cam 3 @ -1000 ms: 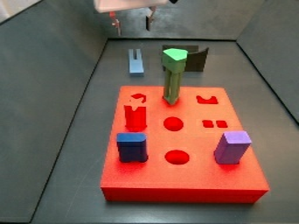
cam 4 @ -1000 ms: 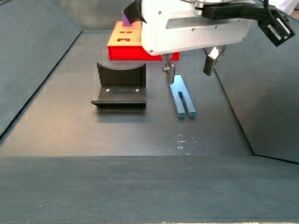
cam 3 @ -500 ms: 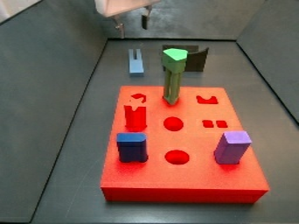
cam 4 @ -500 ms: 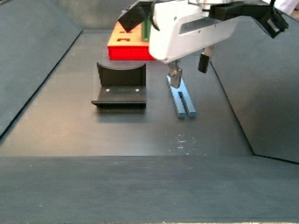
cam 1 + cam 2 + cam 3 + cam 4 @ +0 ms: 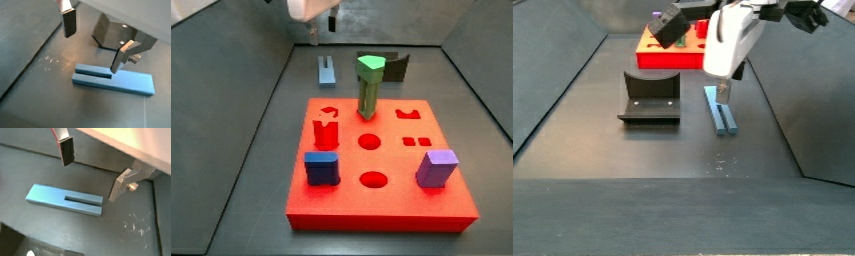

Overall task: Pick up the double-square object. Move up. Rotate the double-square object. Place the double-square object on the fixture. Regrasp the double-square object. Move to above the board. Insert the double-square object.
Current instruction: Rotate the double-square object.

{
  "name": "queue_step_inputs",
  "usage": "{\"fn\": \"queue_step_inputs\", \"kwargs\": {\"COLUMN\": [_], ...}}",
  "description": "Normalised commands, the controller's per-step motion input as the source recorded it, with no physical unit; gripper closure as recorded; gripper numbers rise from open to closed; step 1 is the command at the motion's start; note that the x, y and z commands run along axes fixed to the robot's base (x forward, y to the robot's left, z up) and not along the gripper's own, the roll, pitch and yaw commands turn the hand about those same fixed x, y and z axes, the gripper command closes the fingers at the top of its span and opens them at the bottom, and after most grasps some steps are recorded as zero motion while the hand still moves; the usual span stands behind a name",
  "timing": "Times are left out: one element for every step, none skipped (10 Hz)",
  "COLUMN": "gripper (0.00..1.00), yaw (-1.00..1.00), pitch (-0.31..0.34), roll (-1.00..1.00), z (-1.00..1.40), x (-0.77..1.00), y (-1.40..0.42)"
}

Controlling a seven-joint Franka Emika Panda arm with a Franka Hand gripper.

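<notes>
— Two fingers, both spread wide and holding nothing: that is the pincer [image 5: 92, 46] as both wrist views show it, silver plates with dark pads and only bare floor between them.

— And the double-square object [image 5: 112, 81]?

— Directly beneath the pincer, lying flat on the dark floor, not yet touched. In a wrist view one finger [image 5: 122, 57] hangs over the bar's upper face while the other finger [image 5: 69, 21] stands well off to one side of it, so my guess is the bar is not centred in the gap.

— Which way does its long axis run?

— Its groove end points out past one finger, and the bar [image 5: 65, 200] seems to lie roughly along the line joining the fingers rather than across it. I judge the pincer must turn, or shift, before closing on the narrow sides.

— Anything else close by?

— The fixture [image 5: 120, 35] stands just beyond the bar, apart from it. In a side view the board [image 5: 378, 168] lies farther out, well apart from the pincer [image 5: 322, 27].
</notes>
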Motion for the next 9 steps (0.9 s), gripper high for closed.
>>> {"fn": "queue_step_inputs", "kwargs": {"gripper": [0.0,0.0,0.0,0.0,0.0,0.0,0.0,0.0,0.0], "yaw": [1.0,1.0,1.0,1.0,1.0,1.0,1.0,1.0,1.0], "pitch": [-0.008,-0.008,-0.008,-0.008,-0.009,-0.009,-0.01,-0.01,-0.011], "roll": [0.01,0.01,0.01,0.01,0.01,0.01,0.01,0.01,0.01], "z": [-0.04,-0.04,-0.04,-0.04,-0.04,-0.04,-0.04,-0.04,-0.04], "x": [0.04,0.04,0.04,0.04,0.04,0.04,0.04,0.04,0.04], "y": [0.01,0.01,0.01,0.0,0.0,0.0,0.0,0.0,0.0]}}
